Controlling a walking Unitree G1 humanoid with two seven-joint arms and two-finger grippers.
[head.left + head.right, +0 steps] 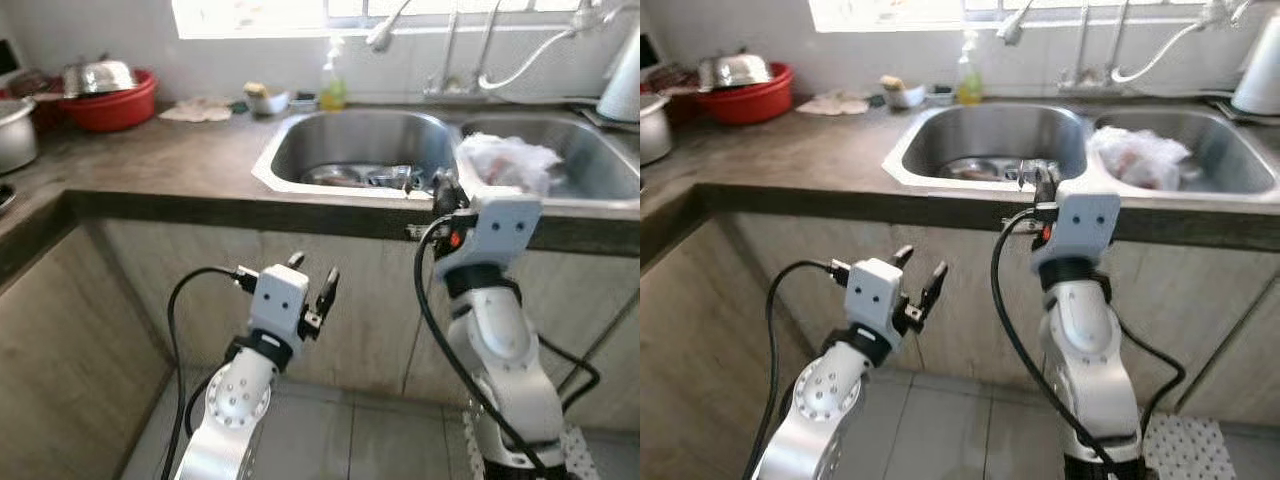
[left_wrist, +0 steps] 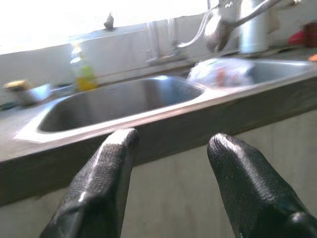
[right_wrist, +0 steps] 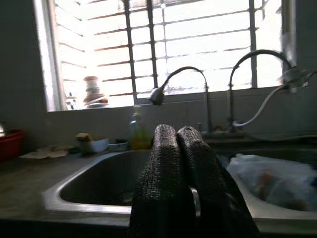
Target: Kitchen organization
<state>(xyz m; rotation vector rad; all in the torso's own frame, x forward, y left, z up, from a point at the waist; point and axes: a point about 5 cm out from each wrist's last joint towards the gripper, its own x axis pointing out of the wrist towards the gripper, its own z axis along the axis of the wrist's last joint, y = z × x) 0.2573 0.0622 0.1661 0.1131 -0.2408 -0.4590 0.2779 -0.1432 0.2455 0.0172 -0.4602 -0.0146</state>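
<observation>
Grey stone countertop (image 1: 150, 150) is running under a bright window, with a double steel sink (image 1: 345, 140) set into it. Left basin is holding some metal dishes (image 1: 360, 176) at the bottom, right basin is holding a crumpled plastic bag (image 1: 508, 160) with something reddish inside. Dish soap bottle (image 1: 333, 88) is standing behind the sink next to a small bowl (image 1: 268, 100), and a couple of curved taps (image 3: 178, 82) are arching over the basins. Off in the far left corner a red basin (image 1: 112, 103) is sitting with a steel bowl (image 1: 98, 76) on top, and a metal pot (image 1: 15, 135) is just beside it.

Right gripper (image 1: 445, 190) is hovering up at the front lip of the sink, around the divider between the basins, fingers (image 3: 168, 188) pressed tight together and gripping nothing. Left gripper (image 1: 312, 280) is hanging lower, in front of the cabinet doors (image 1: 150, 290) below the counter edge, fingers (image 2: 99, 183) spread wide apart with nothing between them
</observation>
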